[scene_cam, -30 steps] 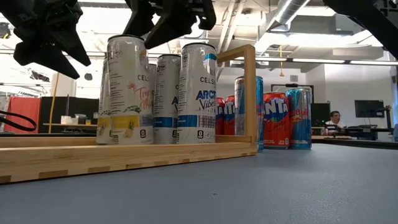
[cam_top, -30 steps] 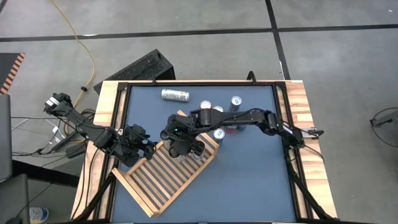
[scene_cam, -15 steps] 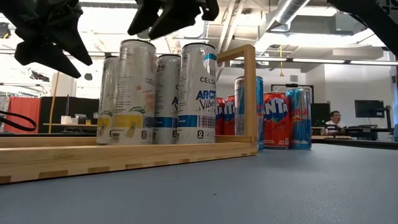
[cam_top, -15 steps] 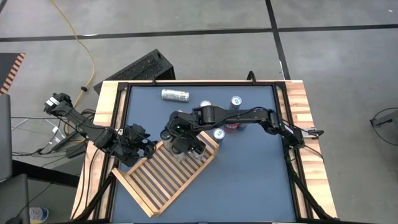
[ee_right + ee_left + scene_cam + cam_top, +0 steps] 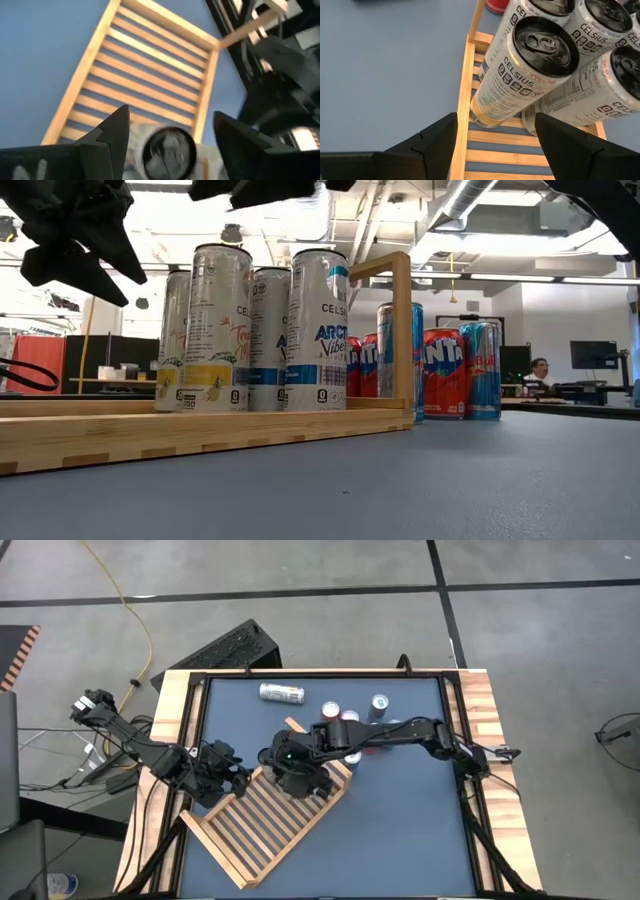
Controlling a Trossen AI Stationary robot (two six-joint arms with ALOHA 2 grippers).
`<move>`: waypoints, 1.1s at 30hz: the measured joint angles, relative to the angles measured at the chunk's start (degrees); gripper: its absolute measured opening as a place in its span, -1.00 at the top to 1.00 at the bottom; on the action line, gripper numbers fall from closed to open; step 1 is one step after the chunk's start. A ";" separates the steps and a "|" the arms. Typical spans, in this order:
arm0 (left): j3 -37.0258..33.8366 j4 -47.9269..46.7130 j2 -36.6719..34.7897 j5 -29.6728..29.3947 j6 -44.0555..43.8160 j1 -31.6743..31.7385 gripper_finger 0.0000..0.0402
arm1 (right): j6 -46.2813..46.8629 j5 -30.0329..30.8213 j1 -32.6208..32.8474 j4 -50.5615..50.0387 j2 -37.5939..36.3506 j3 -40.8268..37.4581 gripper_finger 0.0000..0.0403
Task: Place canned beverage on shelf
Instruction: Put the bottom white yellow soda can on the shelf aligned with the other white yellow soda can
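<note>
The shelf point(image 5: 265, 825), a light wooden slatted rack, lies askew on the blue table. Several tall white cans point(image 5: 268, 330) stand upright on its far right corner. My right gripper point(image 5: 300, 770) hovers open above them. In the right wrist view one can top point(image 5: 167, 150) shows below and between its fingers, clear of them. My left gripper point(image 5: 228, 775) hangs open over the shelf's left rail point(image 5: 465, 90), facing the nearest white can point(image 5: 520, 70) and touching nothing.
A silver can point(image 5: 282, 693) lies on its side at the far edge. Red and blue cans point(image 5: 443, 370) stand on the table beyond the shelf's right corner post point(image 5: 402, 330). The near right of the table is open blue surface.
My right gripper has risen straight up off the white cans, its fingers now clear above their tops. The white can nearest the left gripper has shifted slightly toward the other cans and stands upright on the slats.
</note>
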 joint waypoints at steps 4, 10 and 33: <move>0.00 0.15 -0.01 0.01 -0.82 0.00 -0.26 | -0.07 -0.15 -0.01 2.62 1.30 -0.07 -0.24; 0.00 0.35 0.00 0.44 -2.03 0.00 -0.26 | -0.45 0.54 -0.96 2.11 3.10 -0.18 -0.24; 0.00 -0.12 0.00 -0.46 -2.31 0.00 -0.26 | 7.19 4.51 -1.52 0.07 3.71 -0.09 -0.02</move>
